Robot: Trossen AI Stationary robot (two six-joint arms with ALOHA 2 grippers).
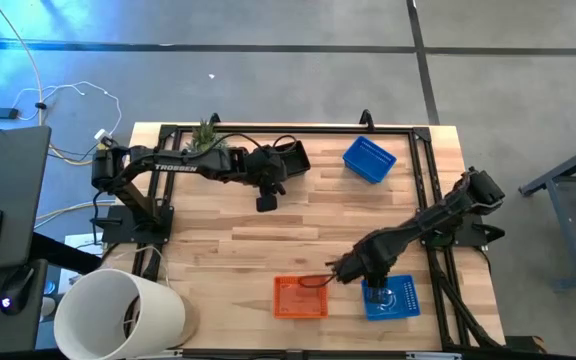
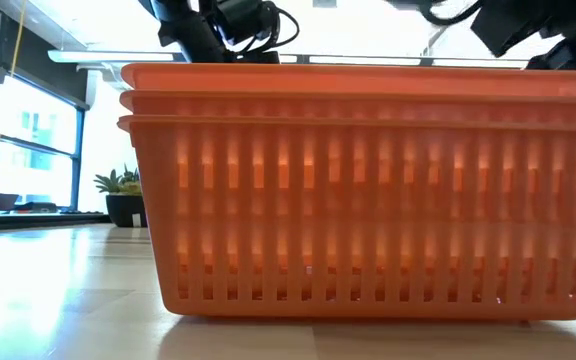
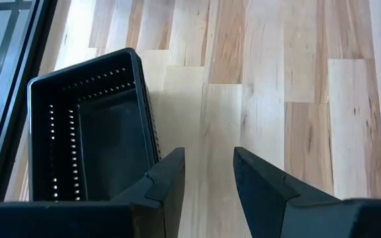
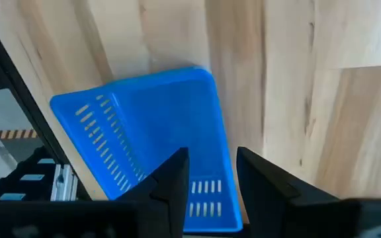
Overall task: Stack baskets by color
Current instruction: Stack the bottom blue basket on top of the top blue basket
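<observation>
Two arms are working over the wooden table (image 1: 268, 215). At the far left side, the left gripper (image 3: 208, 173) is hovering with its fingers parted and holding nothing, just beside a black basket (image 3: 88, 135) that is lying near the table's frame. Toward the near edge, an orange stack of baskets (image 1: 300, 296) is sitting, three rims nested in the low view. Just right of it, the right gripper (image 4: 211, 173) is hanging with fingers apart above a blue basket (image 4: 154, 135), gripping nothing. Another blue basket (image 1: 369, 160) is resting at the far right edge.
</observation>
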